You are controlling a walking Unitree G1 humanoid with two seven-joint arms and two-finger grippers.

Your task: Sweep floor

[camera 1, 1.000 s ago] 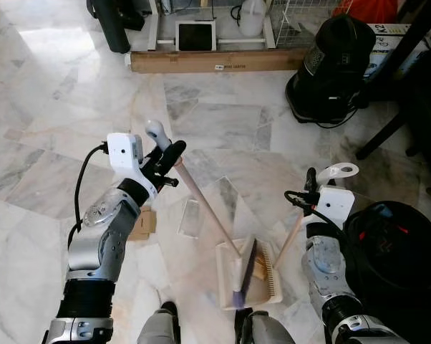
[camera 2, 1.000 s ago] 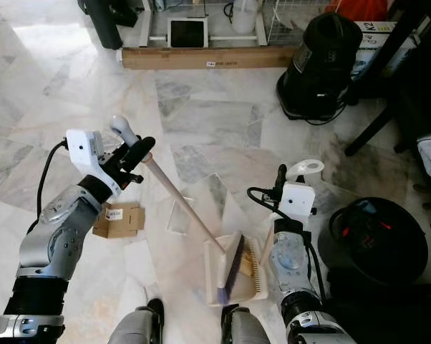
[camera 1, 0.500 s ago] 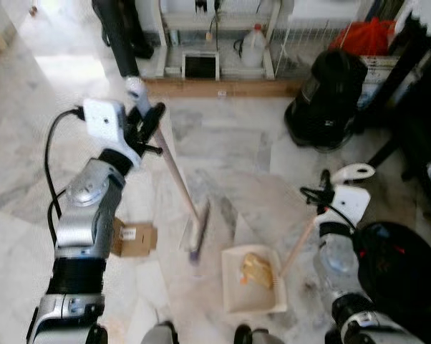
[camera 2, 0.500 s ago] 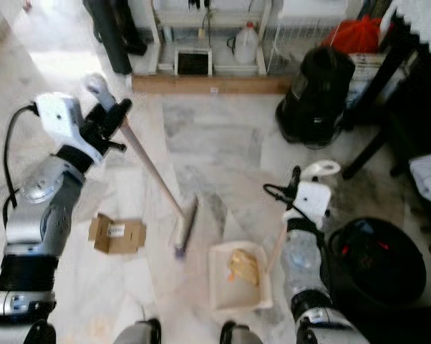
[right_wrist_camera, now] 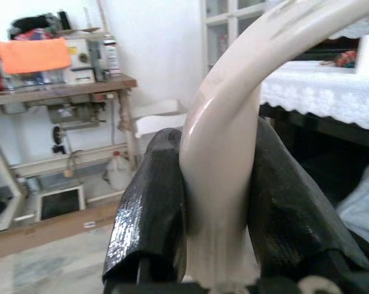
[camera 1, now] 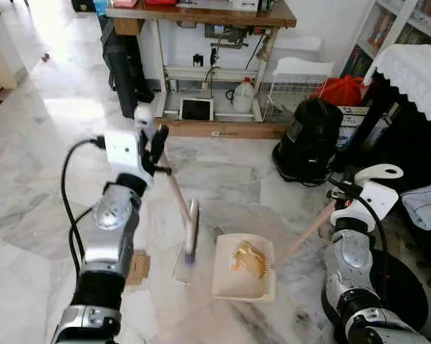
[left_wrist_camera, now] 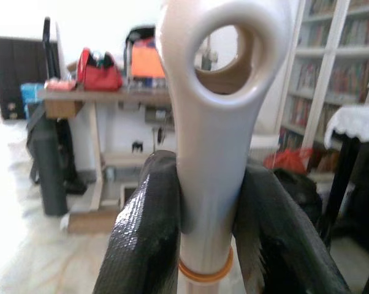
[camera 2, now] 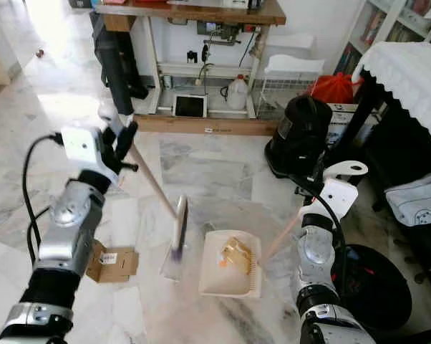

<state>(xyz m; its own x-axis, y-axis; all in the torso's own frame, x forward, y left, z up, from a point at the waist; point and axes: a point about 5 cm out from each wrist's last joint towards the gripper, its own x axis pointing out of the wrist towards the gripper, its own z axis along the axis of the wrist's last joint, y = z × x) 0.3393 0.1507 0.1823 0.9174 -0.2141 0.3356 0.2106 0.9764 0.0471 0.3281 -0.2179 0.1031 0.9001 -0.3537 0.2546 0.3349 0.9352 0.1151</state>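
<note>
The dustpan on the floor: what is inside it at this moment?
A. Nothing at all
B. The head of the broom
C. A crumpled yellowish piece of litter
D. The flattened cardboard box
C. A crumpled yellowish piece of litter lies in the dustpan, while the broom head stands on the floor beside the pan and the cardboard box lies apart.

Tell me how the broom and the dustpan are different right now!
The broom has its head off to the robot's left of the dustpan, which lies flat on the floor. The dustpan holds a crumpled yellowish scrap; the broom carries nothing. The left claw grips the broom's handle, and the right claw grips the dustpan's. Both are cream-coloured with long slanting handles.
</note>
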